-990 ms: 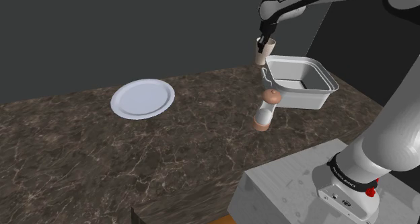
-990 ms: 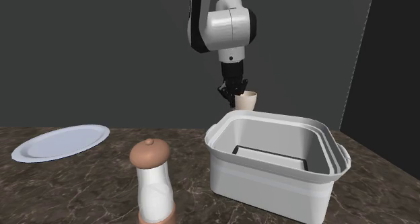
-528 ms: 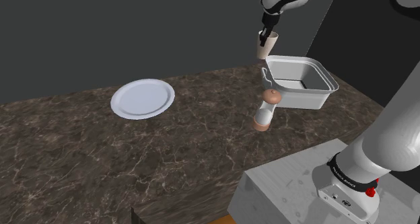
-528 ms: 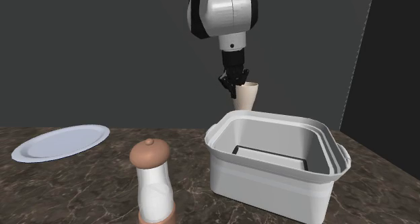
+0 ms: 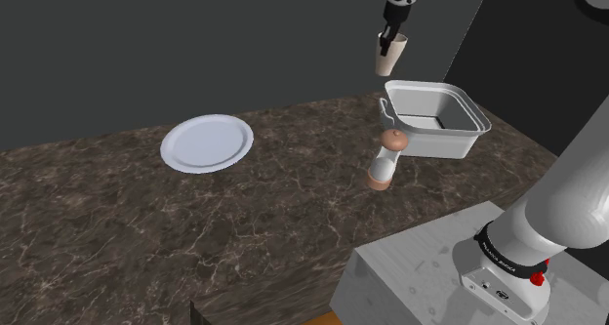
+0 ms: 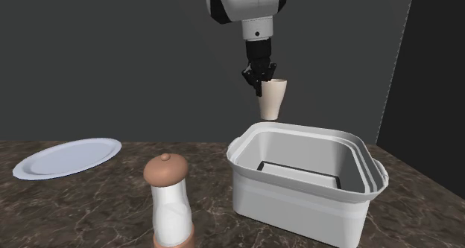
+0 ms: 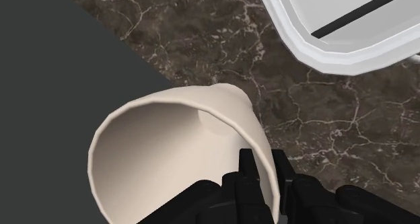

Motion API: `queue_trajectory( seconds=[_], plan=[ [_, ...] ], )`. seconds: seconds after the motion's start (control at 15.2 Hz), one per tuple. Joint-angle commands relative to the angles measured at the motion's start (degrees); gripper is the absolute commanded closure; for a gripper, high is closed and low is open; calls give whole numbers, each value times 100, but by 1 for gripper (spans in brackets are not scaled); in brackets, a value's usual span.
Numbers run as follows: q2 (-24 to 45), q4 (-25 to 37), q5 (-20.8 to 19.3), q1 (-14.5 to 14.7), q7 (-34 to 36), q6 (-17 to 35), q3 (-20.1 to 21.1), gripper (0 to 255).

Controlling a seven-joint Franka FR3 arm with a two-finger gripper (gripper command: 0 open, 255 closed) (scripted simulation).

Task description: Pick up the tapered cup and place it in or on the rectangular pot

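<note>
— pincer (image 5: 389,37) first, in the shoulder view: what state is it in?
— clamped on the rim of a cream cup (image 5: 387,59), high in the air. the cup hangs upright, above the white pot (image 5: 441,141) and just to that view's left of it, not touching it.
— and on the counter (image 5: 146,235)?
— a white plate (image 5: 207,142) sits well off to that view's left. a shaker (image 5: 385,163) with a brown top stands just in front of the pot. the stand (image 5: 420,274) is at lower right.
— second exterior view?
— the pincer (image 6: 260,80) points straight down and pinches the cup (image 6: 272,99) at its rim. the cup floats clear above the pot's (image 6: 298,202) back edge. the shaker (image 6: 170,202) is nearest, the plate (image 6: 67,157) at that view's left.
— wrist view?
— the fingers (image 7: 246,172) grip the cup's (image 7: 168,148) wall, one inside the mouth and one outside. the cup is empty. dark marbled counter (image 7: 202,41) lies under it, and a corner of the pot (image 7: 323,54) shows beyond, apart from the cup.
</note>
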Motion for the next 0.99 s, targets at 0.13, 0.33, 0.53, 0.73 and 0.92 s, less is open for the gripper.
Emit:
queue_trajectory(
  seconds=[0.13, 0.33, 0.53, 0.73, 0.92],
  plan=[
    [-41, 251, 3, 3, -25, -290, 0, 255],
    [-58, 460, 8, 4, -46, -515, 0, 255],
    [-63, 684, 15, 3, -70, -743, 0, 255],
    [-56, 924, 25, 1, -95, -974, -1, 255],
    [-35, 1182, 37, -3, -122, -1210, -2, 255]
  ],
)
